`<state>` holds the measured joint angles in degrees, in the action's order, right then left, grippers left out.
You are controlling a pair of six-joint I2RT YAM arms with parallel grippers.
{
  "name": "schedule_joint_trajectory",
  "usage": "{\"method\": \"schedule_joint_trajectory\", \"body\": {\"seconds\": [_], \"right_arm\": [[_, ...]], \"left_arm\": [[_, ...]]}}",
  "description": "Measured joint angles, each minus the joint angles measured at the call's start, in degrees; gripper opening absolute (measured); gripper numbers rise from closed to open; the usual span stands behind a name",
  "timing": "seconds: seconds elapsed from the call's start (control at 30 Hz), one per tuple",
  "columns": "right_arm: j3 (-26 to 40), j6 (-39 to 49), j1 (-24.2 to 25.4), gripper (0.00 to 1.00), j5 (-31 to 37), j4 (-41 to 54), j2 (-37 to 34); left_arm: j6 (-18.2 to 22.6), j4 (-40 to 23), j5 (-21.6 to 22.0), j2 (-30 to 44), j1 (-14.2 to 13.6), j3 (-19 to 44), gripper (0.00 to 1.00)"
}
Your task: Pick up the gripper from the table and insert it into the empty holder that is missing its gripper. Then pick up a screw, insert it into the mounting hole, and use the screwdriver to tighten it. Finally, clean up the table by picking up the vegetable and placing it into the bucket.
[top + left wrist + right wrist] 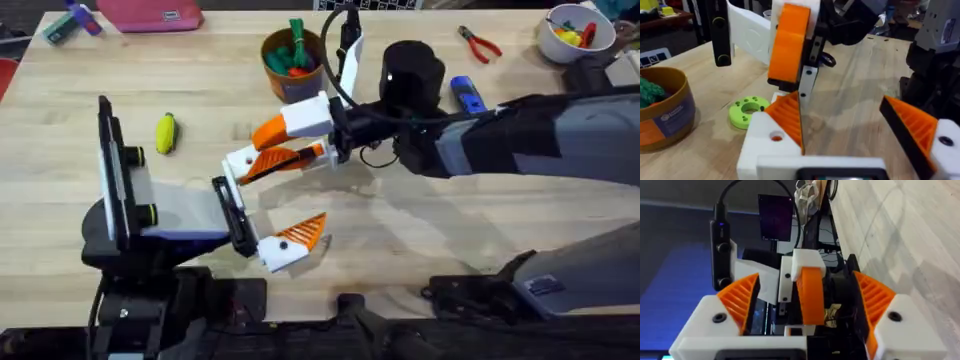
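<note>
The right gripper (806, 286) is holding its fingers spread on either side of the orange gripper (811, 297), with a gap showing on both sides, so it is pinching nothing. That orange gripper is sitting under the white holder (807, 260) of the claw, raised off the worktop in the middle, and looks seated there. The right arm is reaching across the worktop from the right edge towards the middle. Its wrist is rolled onto its side, so the tabletop is running up one side of its camera view.

The left gripper (837, 100) is also holding its fingers wide apart and gripping nothing. One finger is lying just below a finger of the right gripper, and the left arm is staying low, near the front-left corner.

The insertion is probably finished or nearly so. Whether a screw is sitting in the mounting hole cannot be told.

- The screwdriver (466, 95) is lying on the worktop towards the far edge, right of the middle, partly behind the right arm, so tightening seems not yet begun.
- The vegetable (166, 132) is lying in the open towards the left edge, well apart from the bucket (290, 55) near the middle of the far edge, so the clean-up is left to do.
</note>
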<state>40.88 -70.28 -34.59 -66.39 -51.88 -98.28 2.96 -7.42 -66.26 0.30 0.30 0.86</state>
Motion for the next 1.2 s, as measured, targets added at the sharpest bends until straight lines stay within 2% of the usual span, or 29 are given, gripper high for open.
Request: {"method": "schedule_joint_trajectory", "body": {"seconds": [0.2, 0.3, 0.67, 0.77, 0.87, 0.97, 1.2], "right_arm": [[0.0, 0.6, 0.2, 0.989, 1.1, 0.5, 0.3], [0.0, 2.9, 0.8, 0.99, 2.5, 5.8, 2.7], [0.3, 23.2, 8.3, 0.991, 12.4, 48.9, 25.4], [1.7, 29.5, 11.0, 0.991, 16.5, 63.6, 32.1], [6.4, 36.3, 12.9, 0.992, 22.4, 79.9, 35.8], [13.9, 42.8, 13.1, 0.992, 29.3, 93.4, 35.8], [29.5, 52.7, 12.4, 0.992, 45.2, 110.7, 30.0]], "left_arm": [[0.0, 0.0, 0.0, 0.0, 0.0, 0.0, 0.97], [0.0, 0.0, 0.0, 0.0, 0.0, 0.0, 0.971], [0.0, 0.0, -0.2, 0.0, 0.0, 0.0, 0.97], [0.0, 0.0, -0.2, 0.0, 0.0, 0.0, 0.97], [0.0, 0.0, -0.2, 0.0, 0.0, 0.0, 0.971], [0.0, 0.0, -0.2, 0.0, 0.0, 0.0, 0.97], [0.0, 0.0, -0.2, 0.0, 0.0, 0.0, 0.97]]}}
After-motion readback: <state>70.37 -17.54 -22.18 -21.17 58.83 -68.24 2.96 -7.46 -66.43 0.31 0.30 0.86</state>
